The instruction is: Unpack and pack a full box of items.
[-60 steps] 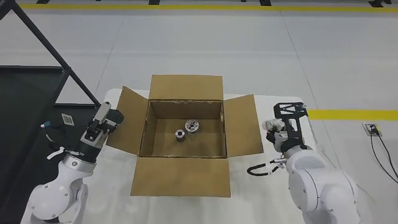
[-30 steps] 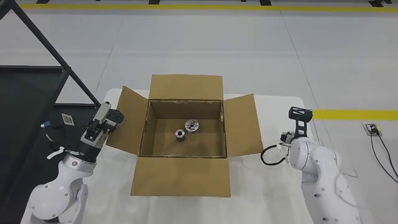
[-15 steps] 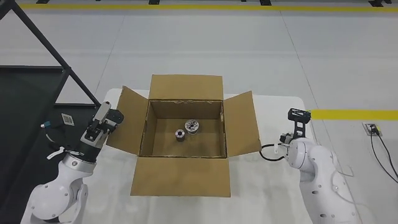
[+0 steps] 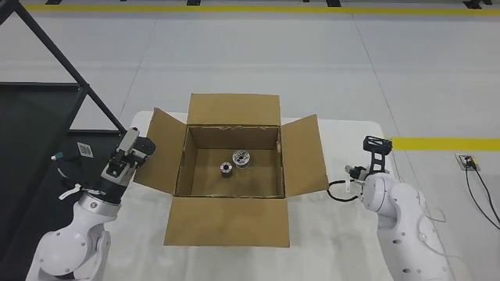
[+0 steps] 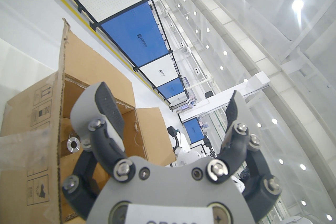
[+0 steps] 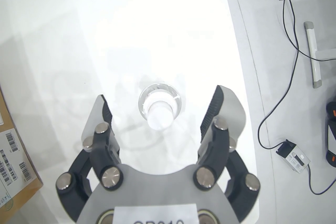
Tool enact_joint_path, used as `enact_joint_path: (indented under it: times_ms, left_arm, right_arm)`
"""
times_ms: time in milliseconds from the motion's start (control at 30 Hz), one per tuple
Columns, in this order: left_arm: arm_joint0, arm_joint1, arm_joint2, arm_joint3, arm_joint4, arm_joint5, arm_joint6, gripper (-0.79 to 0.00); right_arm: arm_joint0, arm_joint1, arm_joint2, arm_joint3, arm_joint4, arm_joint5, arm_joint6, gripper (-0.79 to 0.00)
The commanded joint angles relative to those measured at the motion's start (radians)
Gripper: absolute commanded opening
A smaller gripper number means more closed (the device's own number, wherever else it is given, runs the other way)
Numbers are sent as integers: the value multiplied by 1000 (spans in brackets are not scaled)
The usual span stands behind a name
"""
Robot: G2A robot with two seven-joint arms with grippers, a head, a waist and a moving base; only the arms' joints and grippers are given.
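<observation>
An open cardboard box (image 4: 226,222) stands in the middle of the white table (image 4: 328,234) with all flaps spread. Two small metal parts (image 4: 226,170) (image 4: 241,158) lie on its floor; one metal part (image 5: 73,144) shows past the box wall (image 5: 31,114) in the left wrist view. My left gripper (image 5: 168,93) is open and holds nothing, tilted upward beside the box's left flap (image 4: 134,145). My right gripper (image 6: 162,101) is open, pointing down over a small clear round item with a white top (image 6: 160,110) that stands on the table (image 6: 105,25) right of the box.
The box's right flap (image 4: 306,156) rises close to the right arm (image 4: 387,199). A box corner with labels (image 6: 13,156) lies near the right gripper. The table edge (image 6: 236,51) is just beyond the item. Cables and a power unit (image 6: 294,155) lie on the floor.
The right arm swung away from the box toward the table's right side and its wrist turned down; the pale thing seen in its gripper earlier is no longer held. The left arm stayed still.
</observation>
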Motion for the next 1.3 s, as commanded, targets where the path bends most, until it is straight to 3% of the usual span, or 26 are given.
enact_joint_path:
  times_ms: [0,400,600,767,1000,1267]
  left_arm:
    - [0,0,0,0,0,0,0,0]
    - [0,0,0,0,0,0,0,0]
    - [0,0,0,0,0,0,0,0]
    - [0,0,0,0,0,0,0,0]
    - [0,0,0,0,0,0,0,0]
    - [21,1,-19,-23,1,-7,29,0]
  right_arm:
    - [-10,0,5,-24,-6,11,-7,0]
    - [-130,-6,-6,-375,-24,59,-125,0]
    - [-203,-7,-51,-604,35,-63,-205,0]
    - [-223,-7,-125,-709,33,-184,-242,0]
    - [-138,-11,-268,-681,76,-383,-162,0]
    - [98,-43,-460,-485,100,-437,3,0]
